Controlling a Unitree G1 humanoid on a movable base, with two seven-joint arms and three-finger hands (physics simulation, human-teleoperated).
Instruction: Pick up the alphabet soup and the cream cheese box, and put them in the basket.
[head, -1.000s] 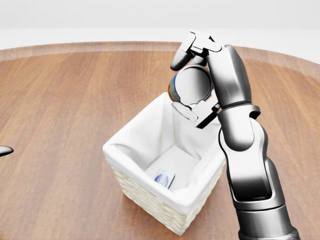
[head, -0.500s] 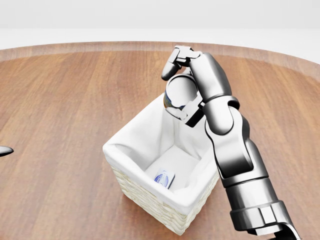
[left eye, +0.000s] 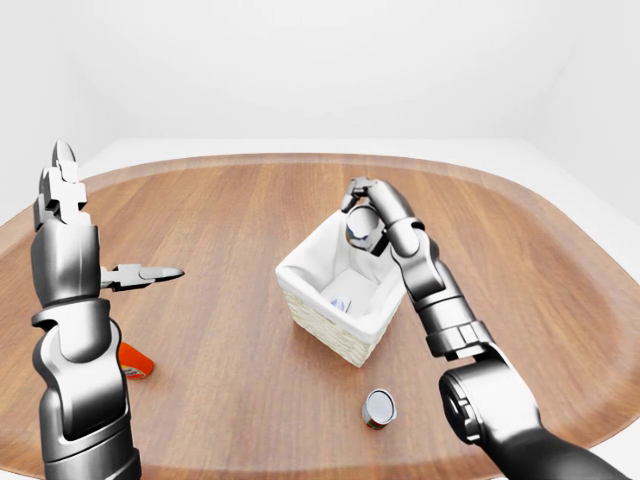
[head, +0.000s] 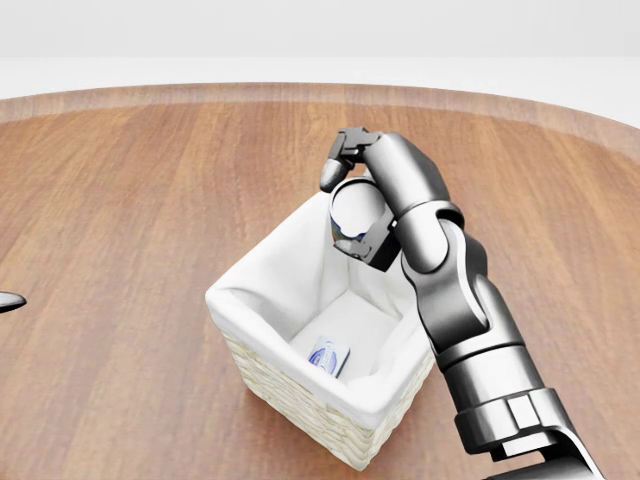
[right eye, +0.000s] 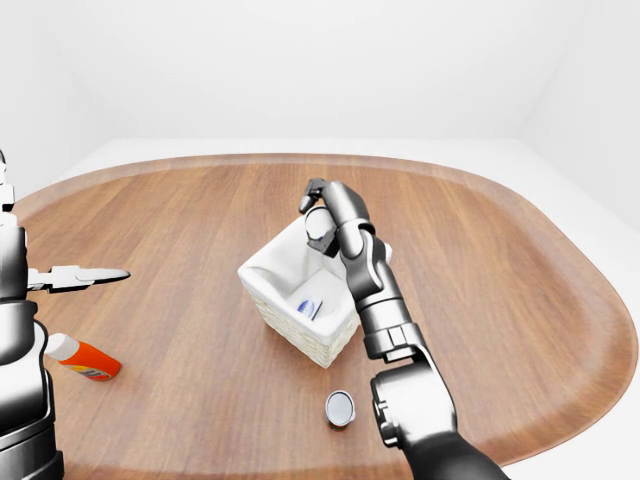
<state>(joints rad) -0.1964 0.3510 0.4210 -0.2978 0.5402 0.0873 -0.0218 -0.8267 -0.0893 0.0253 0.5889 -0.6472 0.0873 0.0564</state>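
Note:
A wicker basket (head: 290, 400) with a white cloth liner stands in the middle of the round wooden table. The cream cheese box (head: 329, 355) lies on its floor. My right hand (head: 342, 200) is shut on the alphabet soup can (head: 355, 215), whose shiny end faces the camera. It holds the can over the basket's upper right corner, just above the liner's rim. My left hand (left eye: 130, 274) is raised at the left of the left-eye view, far from the basket, fingers spread and holding nothing.
A second small can (left eye: 379, 408) stands upright on the table below the basket. An orange bottle with a white cap (right eye: 85, 358) lies at the far left near my left arm. The table's curved edge (left eye: 560, 210) runs round to the right.
My right hand has carried the can left and downward, from beyond the basket's upper corner to just over the liner's rim. The basket and the box have not moved.

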